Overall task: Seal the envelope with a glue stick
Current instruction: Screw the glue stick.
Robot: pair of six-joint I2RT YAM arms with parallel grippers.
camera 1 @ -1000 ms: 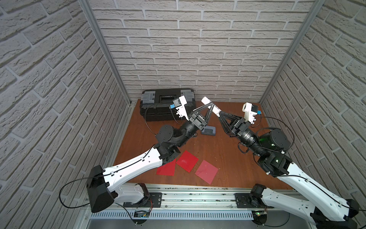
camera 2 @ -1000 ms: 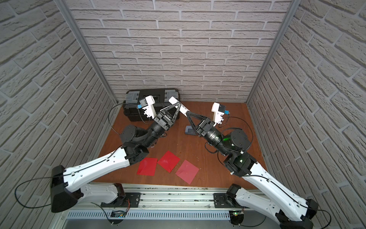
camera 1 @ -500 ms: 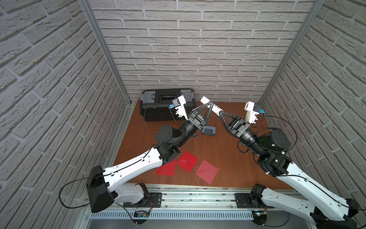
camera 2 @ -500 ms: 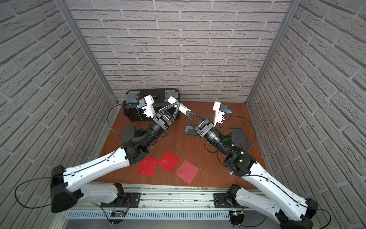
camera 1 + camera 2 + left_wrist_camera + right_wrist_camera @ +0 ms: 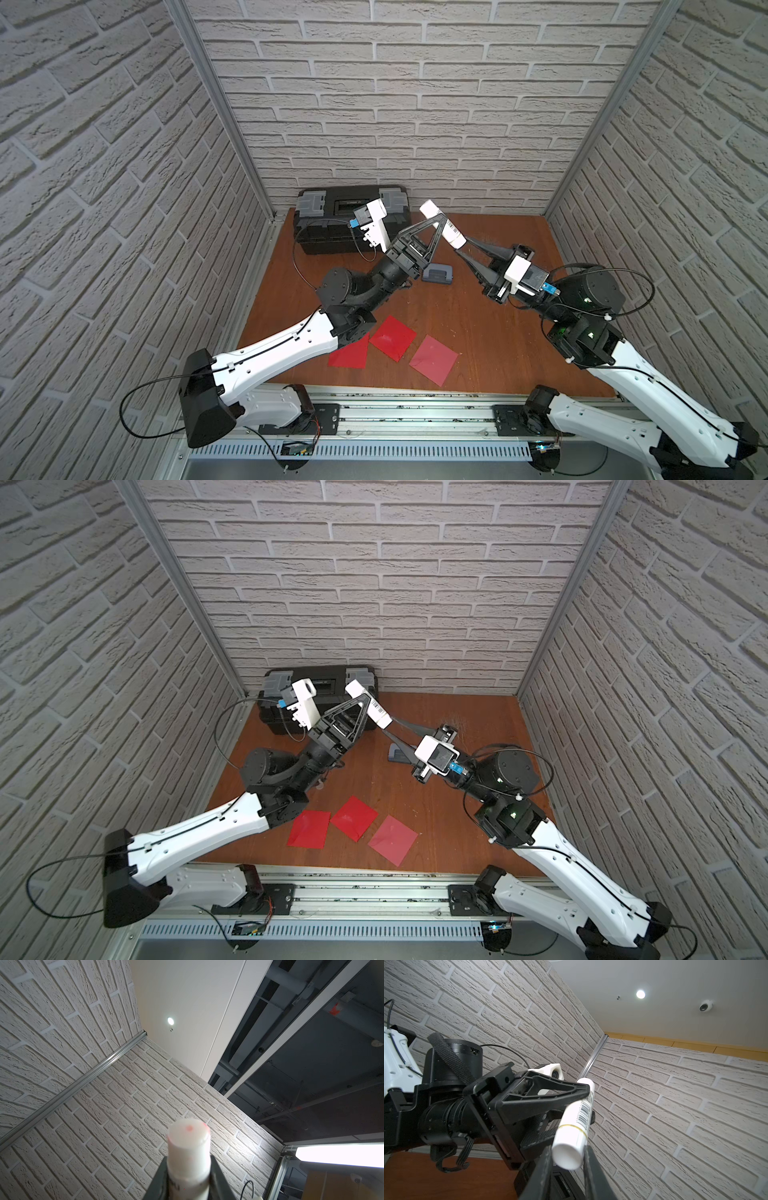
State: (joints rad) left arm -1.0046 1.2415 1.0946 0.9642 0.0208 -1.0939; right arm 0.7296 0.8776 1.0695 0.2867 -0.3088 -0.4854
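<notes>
Brown tabletop [image 5: 478, 324], pale brick walls [image 5: 415, 104], red envelopes [image 5: 392, 337], black toolbox [image 5: 328, 237], raised glue stick [image 5: 451, 232]

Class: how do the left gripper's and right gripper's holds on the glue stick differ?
The left gripper clamps the glue stick high up; the right gripper pinches its lower end. The left gripper lies across it; the right gripper roughly in line with it. Both are shut on it.

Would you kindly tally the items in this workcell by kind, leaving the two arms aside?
red envelopes: 3
glue stick: 1
hole punch: 1
toolbox: 1
Total: 6
</notes>
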